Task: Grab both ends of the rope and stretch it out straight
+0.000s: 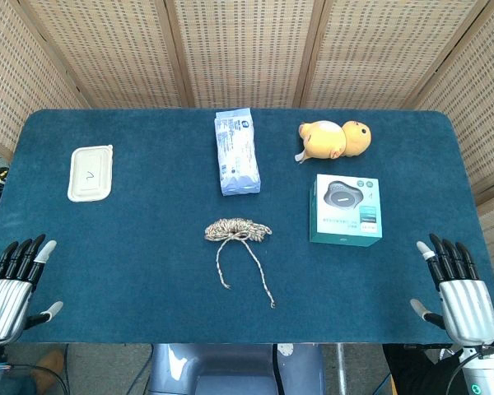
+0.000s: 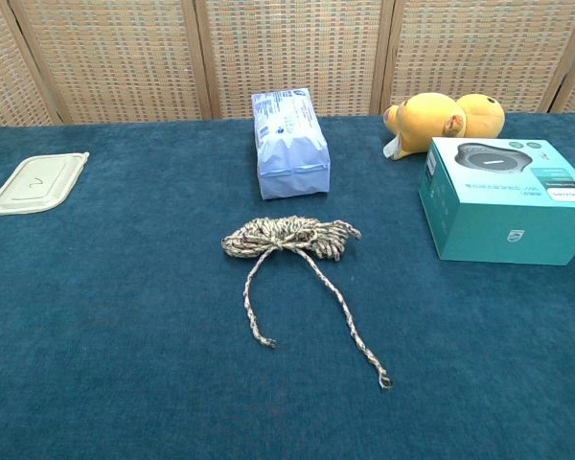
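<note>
A speckled beige rope [image 1: 237, 231] [image 2: 289, 236] lies bundled at the middle of the blue table, with two loose ends trailing toward me. The shorter end [image 1: 225, 286] [image 2: 267, 342] points left and the longer end [image 1: 272, 305] [image 2: 384, 383] runs right. My left hand [image 1: 15, 284] hovers open at the near left edge of the table, fingers spread and empty. My right hand [image 1: 455, 290] hovers open at the near right edge, also empty. Both hands are far from the rope. The chest view shows neither hand.
A white lid lies at the far left. A blue tissue pack [image 1: 236, 152] [image 2: 289, 143] sits behind the rope. A yellow plush toy [image 1: 334, 139] [image 2: 445, 119] and a teal box [image 1: 346, 209] [image 2: 505, 198] stand at the right.
</note>
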`<state>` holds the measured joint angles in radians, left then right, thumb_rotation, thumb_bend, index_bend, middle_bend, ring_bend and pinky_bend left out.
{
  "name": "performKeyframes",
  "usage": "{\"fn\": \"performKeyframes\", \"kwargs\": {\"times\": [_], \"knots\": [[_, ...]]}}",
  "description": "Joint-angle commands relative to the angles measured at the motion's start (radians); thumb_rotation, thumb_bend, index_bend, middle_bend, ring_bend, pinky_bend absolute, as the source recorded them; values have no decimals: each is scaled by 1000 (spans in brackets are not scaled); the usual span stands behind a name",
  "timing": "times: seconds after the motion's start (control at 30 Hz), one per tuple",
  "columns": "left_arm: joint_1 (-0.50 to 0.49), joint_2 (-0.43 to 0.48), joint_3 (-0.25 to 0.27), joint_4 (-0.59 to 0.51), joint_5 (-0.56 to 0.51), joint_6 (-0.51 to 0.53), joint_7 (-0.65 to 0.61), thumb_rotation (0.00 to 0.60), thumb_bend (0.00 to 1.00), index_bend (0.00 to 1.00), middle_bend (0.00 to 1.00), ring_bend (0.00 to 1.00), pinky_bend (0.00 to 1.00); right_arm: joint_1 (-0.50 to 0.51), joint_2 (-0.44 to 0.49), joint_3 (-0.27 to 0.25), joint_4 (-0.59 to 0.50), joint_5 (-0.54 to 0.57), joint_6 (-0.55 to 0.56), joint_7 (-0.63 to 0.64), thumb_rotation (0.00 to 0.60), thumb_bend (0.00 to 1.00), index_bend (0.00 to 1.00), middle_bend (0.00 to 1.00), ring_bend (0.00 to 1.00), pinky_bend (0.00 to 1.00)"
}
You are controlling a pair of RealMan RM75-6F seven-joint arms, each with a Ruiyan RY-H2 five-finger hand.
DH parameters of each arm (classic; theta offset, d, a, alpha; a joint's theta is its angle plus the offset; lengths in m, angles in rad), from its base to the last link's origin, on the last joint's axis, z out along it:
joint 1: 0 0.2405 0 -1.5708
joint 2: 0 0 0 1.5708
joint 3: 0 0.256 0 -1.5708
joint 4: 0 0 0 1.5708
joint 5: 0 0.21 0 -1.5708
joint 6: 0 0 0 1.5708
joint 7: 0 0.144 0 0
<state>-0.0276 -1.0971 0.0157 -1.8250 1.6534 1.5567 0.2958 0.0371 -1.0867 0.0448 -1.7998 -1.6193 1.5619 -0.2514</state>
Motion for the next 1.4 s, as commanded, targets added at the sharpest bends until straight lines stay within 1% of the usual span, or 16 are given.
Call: {"fn": "performKeyframes", "kwargs": {"times": [0.03,0.2,0.37,0.5,0.6,0.67,0.7,0.8,0.87,1.03,1.13,1.2,1.23,1.3,1.37,1.4], "knots": [[0,0,0,-1,-2,-2,3,600,0,0,0,0,0,0,0,-1,2,0,-1,2,600,0,93,0,0,0],[-1,-3,1,-7,-1,-5,13,600,0,0,0,0,0,10,-5,-3,2,-2,-20,4,600,0,112,0,0,0],[-2,-7,0,-10,-5,-9,21,600,0,0,0,0,0,43,-14,-1,17,-42,-51,-10,600,0,151,0,0,0],[-10,-14,-5,-10,-23,-27,36,600,0,0,0,0,0,130,-17,3,45,-125,-140,-13,600,0,224,0,0,0],[-18,-23,-11,-12,-43,-46,55,600,0,0,0,0,0,222,-16,-6,63,-196,-242,41,600,0,283,0,0,0],[-21,-25,-13,-13,-48,-52,60,600,0,0,0,0,0,248,-13,-7,65,-210,-273,50,600,0,310,6,0,0],[-25,-28,-15,-14,-54,-58,66,600,0,0,0,0,0,277,-14,-6,68,-224,-308,48,600,0,327,14,0,0],[-31,-35,-18,-14,-71,-74,80,600,0,0,0,0,0,356,-34,4,85,-251,-405,13,600,0,363,35,0,0],[-35,-39,-20,-14,-83,-83,87,600,0,0,0,0,0,396,-52,10,94,-256,-455,-10,600,19,377,40,0,0],[-44,-48,-23,-10,-104,-100,103,600,0,0,0,0,0,474,-96,18,94,-243,-571,-79,600,131,385,41,0,0],[-49,-53,-25,-9,-114,-108,112,600,0,0,0,0,0,510,-119,24,74,-214,-639,-125,600,210,386,37,0,0],[-51,-55,-26,-8,-118,-111,116,600,0,0,0,0,0,526,-133,30,62,-195,-671,-155,600,280,386,28,0,0],[-52,-56,-26,-8,-120,-112,117,600,0,0,0,0,0,533,-139,32,57,-188,-683,-168,600,337,386,20,0,0],[-54,-58,-27,-6,-124,-114,121,600,0,0,0,0,0,547,-154,38,47,-169,-711,-208,600,497,386,4,0,0],[-56,-60,-27,-6,-127,-117,123,600,0,0,0,0,0,562,-174,45,34,-142,-744,-256,600,625,386,0,0,0],[-57,-61,-27,-5,-128,-118,125,600,0,0,0,0,0,566,-182,47,31,-132,-754,-271,600,674,386,0,0,0]]}}
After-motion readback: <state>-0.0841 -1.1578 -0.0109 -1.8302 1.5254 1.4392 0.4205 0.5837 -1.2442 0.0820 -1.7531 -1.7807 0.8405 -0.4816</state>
